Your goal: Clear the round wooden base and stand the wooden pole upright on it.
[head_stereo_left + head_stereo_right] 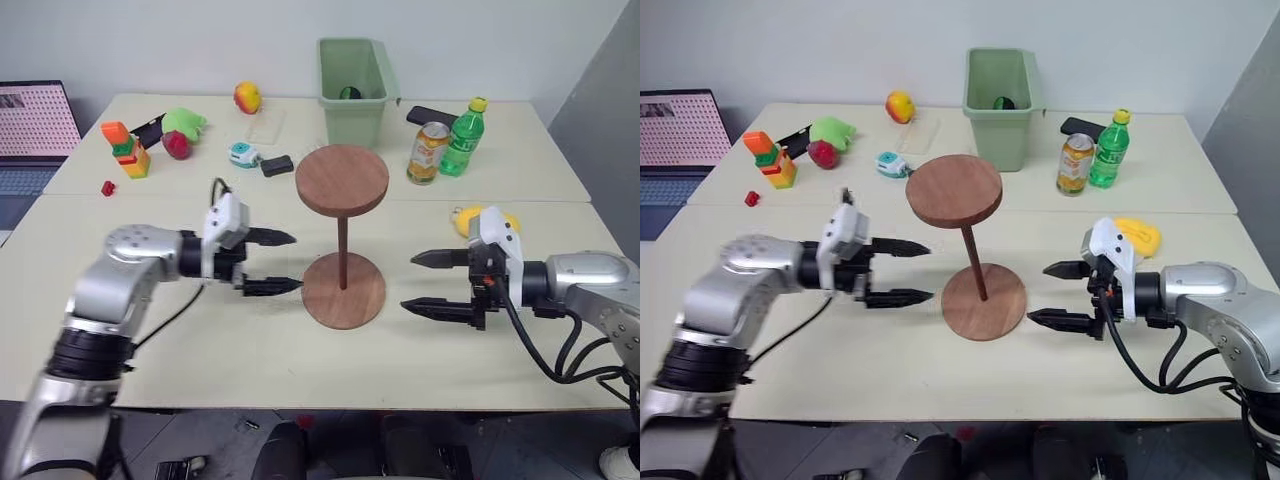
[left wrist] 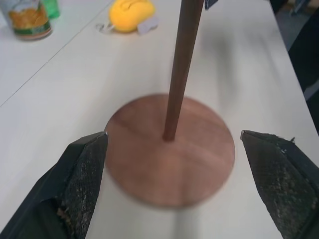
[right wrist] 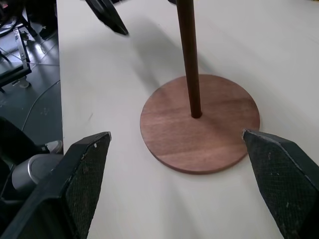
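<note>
Pale cream table (image 1: pixel 200 340) against a plain white wall; laptop (image 1: pixel 35 135) off the table's left edge at about 9 o'clock.

Far side of the table, left to right: stacked coloured blocks (image 1: pixel 127 148), red and green toy fruit (image 1: pixel 180 132), a peach-like fruit (image 1: pixel 247 96), a green bin (image 1: pixel 352 88) at 12 o'clock, an orange can (image 1: pixel 428 152) touching a green bottle (image 1: pixel 463 138), and a yellow object (image 1: pixel 462 219) at roughly 3 o'clock.

Left gripper (image 1: pixel 272 262): jaws wide apart, empty, pointing in toward the centre, just beside the round wooden base (image 1: pixel 344 290) but apart from it.

Centre: the base lies flat on the table. The wooden pole (image 1: pixel 342 243) stands in the base's middle hole, rod upright with a slight lean, its fixed disc at the top. Nothing else rests on the base.

Right gripper (image 1: pixel 428 283): jaws spread, empty, facing the base from its 3 o'clock side, also apart from it.

Judgement: the placing step looks complete, with the pole free-standing and neither gripper on it. What the next move calls for is drawing both arms back without brushing the rod. The top-heavy disc could tip the pole on any nudge.
</note>
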